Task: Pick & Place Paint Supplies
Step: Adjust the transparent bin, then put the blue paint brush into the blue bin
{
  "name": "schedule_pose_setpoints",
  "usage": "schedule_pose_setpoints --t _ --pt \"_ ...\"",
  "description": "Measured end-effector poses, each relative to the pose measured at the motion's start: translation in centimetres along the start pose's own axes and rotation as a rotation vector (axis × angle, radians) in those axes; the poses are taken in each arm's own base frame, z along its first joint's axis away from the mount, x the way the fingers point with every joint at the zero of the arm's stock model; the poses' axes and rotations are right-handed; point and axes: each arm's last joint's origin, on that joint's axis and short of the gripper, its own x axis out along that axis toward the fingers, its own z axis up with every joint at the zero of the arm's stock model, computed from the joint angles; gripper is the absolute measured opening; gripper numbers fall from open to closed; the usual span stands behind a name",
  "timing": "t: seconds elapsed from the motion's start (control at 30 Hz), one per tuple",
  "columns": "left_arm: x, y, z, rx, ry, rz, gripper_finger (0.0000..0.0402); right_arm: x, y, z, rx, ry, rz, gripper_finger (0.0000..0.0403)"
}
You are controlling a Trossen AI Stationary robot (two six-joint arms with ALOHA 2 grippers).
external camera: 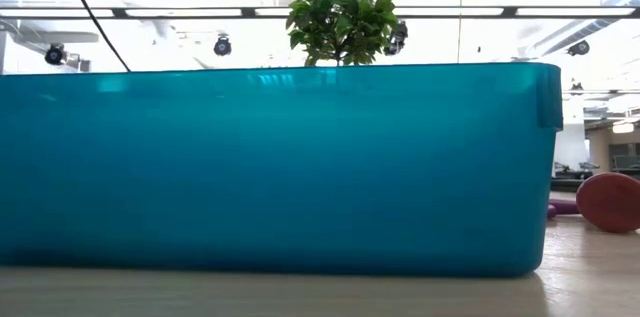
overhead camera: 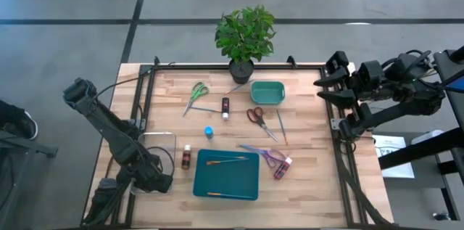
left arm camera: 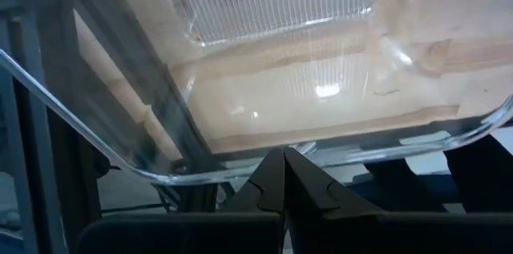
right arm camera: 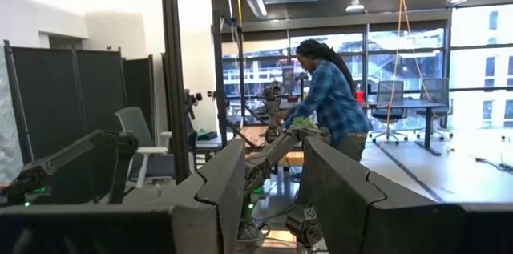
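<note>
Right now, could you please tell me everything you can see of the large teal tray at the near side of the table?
The teal tray is a rectangular, smooth plastic bin with rounded corners and a raised rim, lying flat and upright on the wooden table. In the low view its glossy wall fills most of the picture. Two orange-handled brushes lie inside: one near its far edge, another near its near edge. No gripper touches it.

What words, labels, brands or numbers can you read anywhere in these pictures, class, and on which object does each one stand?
No text can be read.
Paint bottles: any labels are too small to read.
White sheet beside the table's right edge: dark marks, too blurred to read.
</note>
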Motion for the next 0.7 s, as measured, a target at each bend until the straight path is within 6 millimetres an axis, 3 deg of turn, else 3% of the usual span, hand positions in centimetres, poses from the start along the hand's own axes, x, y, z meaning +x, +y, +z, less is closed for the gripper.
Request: schedule_pose_setpoints --t 0.4,0.57,0.7 --pt "-0.3 0.3 0.6 0.017 -0.135 -0.047 0.0 0.1 -0.1 -0.1 0.0 -0.002 -0.012 0.0128" --pt "-1.8 0.9 0.9 0.058 -0.255 -0.186 0.0 0.0 -0.1 0.0 0.001 -0.014 -0.031 0.0128" --pt "-3.6 1.2 1.0 0.19 -0.358 -0.379 0.0002 0.0 -0.1 0.2 0.002 -0.037 -0.029 0.0128"
